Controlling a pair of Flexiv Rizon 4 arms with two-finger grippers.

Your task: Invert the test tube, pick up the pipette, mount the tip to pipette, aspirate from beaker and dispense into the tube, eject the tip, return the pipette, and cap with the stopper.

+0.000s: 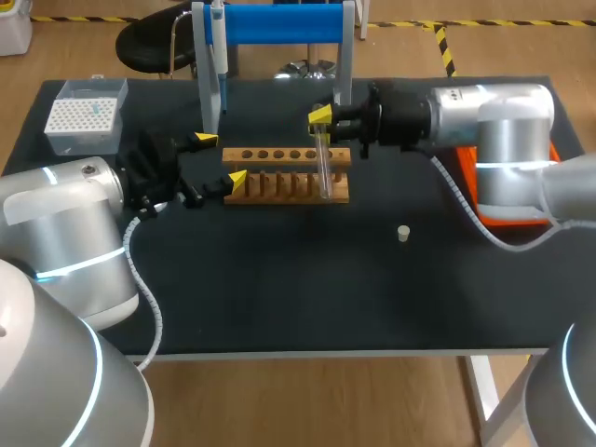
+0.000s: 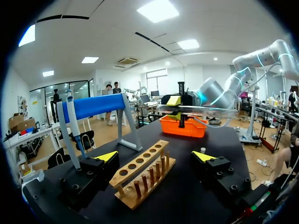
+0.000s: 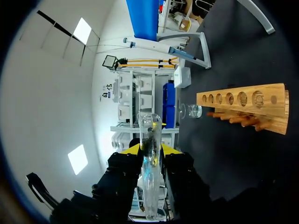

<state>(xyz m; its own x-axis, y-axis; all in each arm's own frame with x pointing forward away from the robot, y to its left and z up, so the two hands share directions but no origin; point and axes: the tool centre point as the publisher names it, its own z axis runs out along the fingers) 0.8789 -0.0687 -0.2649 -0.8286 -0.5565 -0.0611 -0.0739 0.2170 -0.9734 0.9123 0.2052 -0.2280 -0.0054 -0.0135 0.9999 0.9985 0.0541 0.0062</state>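
My right gripper [image 1: 321, 119] is shut on a clear test tube [image 1: 323, 166], which it holds about level above the right end of the wooden rack [image 1: 279, 191]. In the right wrist view the tube [image 3: 151, 140] runs out between the yellow tips, with the rack [image 3: 243, 100] ahead. My left gripper [image 1: 219, 160] stands open at the rack's left end; its wrist view shows the rack [image 2: 140, 175] between the spread fingers and the tube [image 2: 205, 110] beyond. The pipette [image 1: 216, 56] hangs on the blue stand [image 1: 279, 23]. A small stopper [image 1: 403, 234] lies on the table. A glass beaker [image 3: 193, 111] sits past the rack's far end.
A white tip box [image 1: 86, 114] stands at the back left. An orange tray [image 1: 507, 212] lies at the right edge, partly under my right arm. Open dark tabletop stretches in front of the rack.
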